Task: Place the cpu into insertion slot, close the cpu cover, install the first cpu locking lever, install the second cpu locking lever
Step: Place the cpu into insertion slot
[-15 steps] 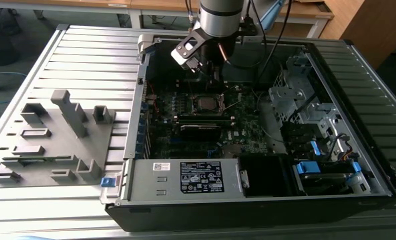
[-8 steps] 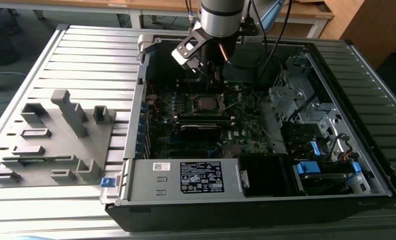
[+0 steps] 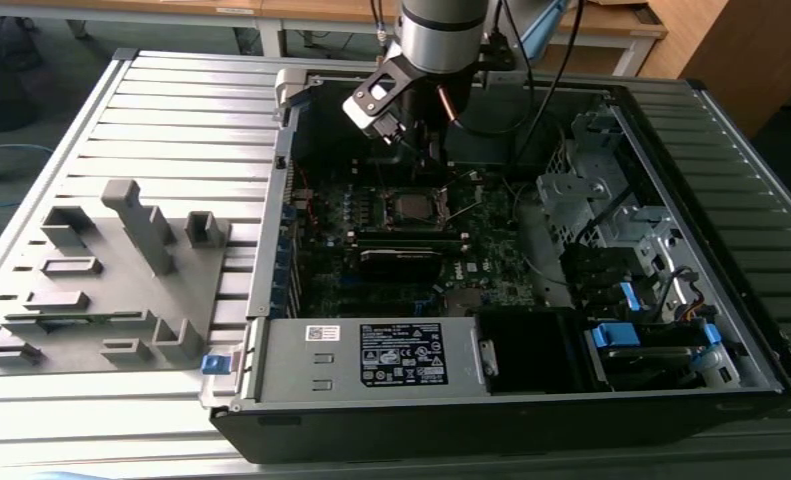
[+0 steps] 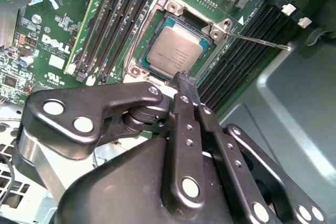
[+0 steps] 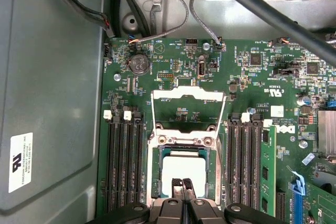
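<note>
The cpu lies flat in its socket on the green motherboard, silver-grey top up, and appears too in the second wrist view and the exterior view. The cpu cover stands swung open on its hinge at the far side of the socket. A thin wire locking lever sticks out unlatched beside the socket. My gripper hovers over the cpu's edge opposite the hinge, shut with nothing between its fingers; it shows also in the second wrist view and above the board in the exterior view.
Memory slots flank the socket on both sides. Cables hang at the case's back wall. The open computer case holds drive bays at the exterior view's right; a grey fixture block sits at its left.
</note>
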You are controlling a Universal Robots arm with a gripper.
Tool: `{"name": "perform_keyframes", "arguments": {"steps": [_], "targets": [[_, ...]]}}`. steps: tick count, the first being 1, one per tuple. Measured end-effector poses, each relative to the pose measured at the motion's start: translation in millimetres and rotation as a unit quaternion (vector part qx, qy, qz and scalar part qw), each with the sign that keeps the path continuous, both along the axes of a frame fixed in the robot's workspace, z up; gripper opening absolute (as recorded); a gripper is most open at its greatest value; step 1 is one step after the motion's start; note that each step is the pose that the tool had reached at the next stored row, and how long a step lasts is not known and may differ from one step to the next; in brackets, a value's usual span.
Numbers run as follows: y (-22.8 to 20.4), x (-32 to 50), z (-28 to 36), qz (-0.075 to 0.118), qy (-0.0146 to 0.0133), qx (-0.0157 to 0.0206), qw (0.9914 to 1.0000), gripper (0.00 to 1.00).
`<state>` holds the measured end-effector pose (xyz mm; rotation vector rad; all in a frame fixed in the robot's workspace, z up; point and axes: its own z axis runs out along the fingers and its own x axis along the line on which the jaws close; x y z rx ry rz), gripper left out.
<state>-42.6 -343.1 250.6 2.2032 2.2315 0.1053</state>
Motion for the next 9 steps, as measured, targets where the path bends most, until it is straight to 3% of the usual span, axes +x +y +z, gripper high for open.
{"name": "perform_keyframes", "arguments": {"steps": [9], "targets": [[0.1, 0.0, 4.2, 0.0, -0.0001, 0.0002, 1.0, 0.11]]}}
